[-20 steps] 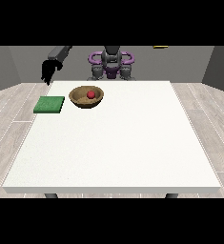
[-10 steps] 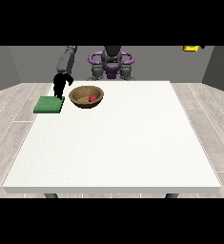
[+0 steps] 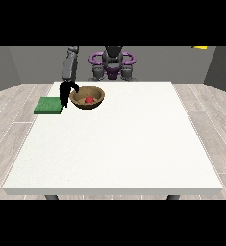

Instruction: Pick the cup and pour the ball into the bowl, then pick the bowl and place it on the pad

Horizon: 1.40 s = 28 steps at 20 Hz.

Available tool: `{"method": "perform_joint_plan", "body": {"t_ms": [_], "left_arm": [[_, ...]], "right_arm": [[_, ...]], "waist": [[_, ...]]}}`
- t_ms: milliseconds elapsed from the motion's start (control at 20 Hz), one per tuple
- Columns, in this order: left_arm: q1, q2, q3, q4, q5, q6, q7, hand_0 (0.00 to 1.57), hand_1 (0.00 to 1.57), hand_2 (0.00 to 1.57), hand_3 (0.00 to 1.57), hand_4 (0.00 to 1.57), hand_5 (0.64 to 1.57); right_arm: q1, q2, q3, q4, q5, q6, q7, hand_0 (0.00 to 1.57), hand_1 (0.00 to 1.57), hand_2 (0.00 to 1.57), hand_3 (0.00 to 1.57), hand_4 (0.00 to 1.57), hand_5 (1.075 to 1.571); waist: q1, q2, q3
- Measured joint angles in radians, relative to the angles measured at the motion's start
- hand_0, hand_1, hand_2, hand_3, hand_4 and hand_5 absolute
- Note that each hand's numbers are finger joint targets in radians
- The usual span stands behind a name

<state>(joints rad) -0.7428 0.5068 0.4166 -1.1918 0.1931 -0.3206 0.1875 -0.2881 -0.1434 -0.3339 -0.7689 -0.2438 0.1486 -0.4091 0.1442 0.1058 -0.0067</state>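
A brown wooden bowl (image 3: 88, 97) stands on the white table (image 3: 119, 144) at the far left, with a red ball (image 3: 89, 100) inside it. Just left of it lies the flat green pad (image 3: 48, 105). The black hand at the view's left (image 3: 64, 94) hangs between pad and bowl, right by the bowl's left rim. Its fingers point down and its thumb reaches out over the rim, so the hand is open and holds nothing. No cup shows on the table. The hand at the view's right is not visible.
The robot's torso with purple rings (image 3: 112, 61) stands behind the table's far edge. A small yellow thing (image 3: 198, 47) shows at the upper right, beyond the table. Wooden floor surrounds the table.
The hand at the view's left has come down from above the pad and moved right to the bowl's left rim. The small yellow thing has drifted to the right.
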Motion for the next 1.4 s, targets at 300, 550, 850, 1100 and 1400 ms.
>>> {"method": "perform_joint_plan", "body": {"t_ms": [300, 550, 850, 1100, 1400], "left_arm": [[0.017, 0.034, 0.019, -0.035, 0.037, -0.014, 0.006, 0.00, 0.00, 0.00, 0.00, 1.01, 1.542], [0.012, 0.059, 0.032, -0.040, 0.050, -0.015, 0.001, 0.00, 0.00, 0.00, 0.00, 1.02, 1.536], [0.032, 0.079, 0.045, -0.038, 0.078, -0.043, -0.015, 0.00, 0.00, 0.00, 0.00, 1.02, 1.543], [0.016, 0.117, 0.068, -0.045, 0.117, -0.071, -0.001, 0.00, 0.00, 0.00, 0.00, 1.02, 1.537], [-0.012, 0.139, 0.084, -0.057, 0.150, -0.081, 0.015, 0.00, 0.00, 0.00, 0.00, 1.13, 1.517]], "right_arm": [[-0.003, 0.002, 0.002, 0.012, -0.012, 0.028, -0.070, 0.00, 0.00, 0.00, 0.00, 0.45, 1.544], [-0.003, 0.008, 0.016, -0.019, -0.003, 0.009, -0.078, 0.00, 0.00, 0.00, 0.00, 0.44, 1.547], [-0.065, 0.034, 0.021, 0.012, 0.008, -0.056, -0.081, 0.00, 0.00, 0.00, 0.00, 0.50, 1.556], [-0.046, 0.011, -0.004, 0.020, 0.012, -0.124, -0.098, 1.57, 1.57, 1.57, 1.55, 0.91, 1.470], [-0.002, 0.007, 0.010, -0.034, 0.034, -0.202, -0.140, 1.57, 1.57, 1.57, 1.42, 0.95, 1.530]], "waist": [[-0.001, 0.025, -0.0188], [-0.009, 0.051, -0.0246], [0.003, 0.071, -0.0111], [0.025, 0.092, -0.0248], [0.059, 0.117, -0.0275]]}}
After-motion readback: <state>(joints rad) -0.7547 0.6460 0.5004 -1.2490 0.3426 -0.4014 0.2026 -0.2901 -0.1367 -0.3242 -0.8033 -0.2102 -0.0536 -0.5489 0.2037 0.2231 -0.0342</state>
